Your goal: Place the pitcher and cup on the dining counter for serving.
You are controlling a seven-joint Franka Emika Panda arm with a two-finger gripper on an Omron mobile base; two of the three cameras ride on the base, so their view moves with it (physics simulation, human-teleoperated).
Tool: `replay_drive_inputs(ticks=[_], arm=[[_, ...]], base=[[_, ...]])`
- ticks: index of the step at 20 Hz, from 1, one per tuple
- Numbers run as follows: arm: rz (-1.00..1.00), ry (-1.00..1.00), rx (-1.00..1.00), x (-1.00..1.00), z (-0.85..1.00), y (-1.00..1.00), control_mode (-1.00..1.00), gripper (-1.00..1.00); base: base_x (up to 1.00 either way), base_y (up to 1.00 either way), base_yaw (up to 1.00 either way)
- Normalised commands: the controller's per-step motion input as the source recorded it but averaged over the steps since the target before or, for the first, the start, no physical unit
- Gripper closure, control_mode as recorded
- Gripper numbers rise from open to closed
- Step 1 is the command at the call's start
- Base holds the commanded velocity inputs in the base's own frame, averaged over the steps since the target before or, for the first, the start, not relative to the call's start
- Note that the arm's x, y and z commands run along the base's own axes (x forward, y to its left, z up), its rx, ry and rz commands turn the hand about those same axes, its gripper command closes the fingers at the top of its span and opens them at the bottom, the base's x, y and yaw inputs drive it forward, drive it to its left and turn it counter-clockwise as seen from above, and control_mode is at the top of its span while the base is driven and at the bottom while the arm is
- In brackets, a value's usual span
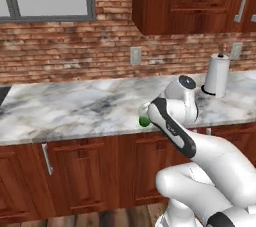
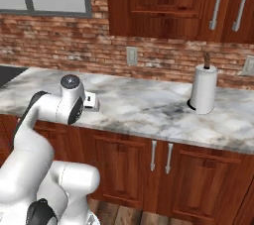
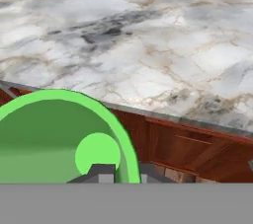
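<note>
Holding cup [image 3: 59, 139] at rim, fingers [image 3: 101, 172] pinching wall beside counter [image 3: 148, 45] edge. Light, rigid, likely slick; thin rim grip could slip if tilted.

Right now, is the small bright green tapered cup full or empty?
Empty: the hand view looks into the small bright green tapered cup and shows bare green walls and its round green floor, nothing inside.

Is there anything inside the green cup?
The hand view looks into the cup: green walls and a lighter round bottom, nothing else. The lowest part is cut off, near the jaws.
</note>
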Motion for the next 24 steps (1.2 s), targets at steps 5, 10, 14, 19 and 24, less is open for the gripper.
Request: replay_drive_inputs(ticks=[5,10,14,19,24], arm=[[0.00,0.00,0.00,0.00,0.00,0.00,1.00,1.00],[0.00,0.00,0.00,0.00,0.00,0.00,1.00,1.00],[0.00,0.00,0.00,0.00,0.00,0.00,1.00,1.00],[0.00,0.00,0.00,0.00,0.00,0.00,1.00,1.00],[0.00,0.00,0.00,0.00,0.00,0.00,1.00,1.00]], base=[[-0.77,-0.08,0.79],[-0.47,0.00,0.84],[-0.16,0.04,0.82],[-0.07,0.21,0.82],[-0.03,0.10,0.87]])
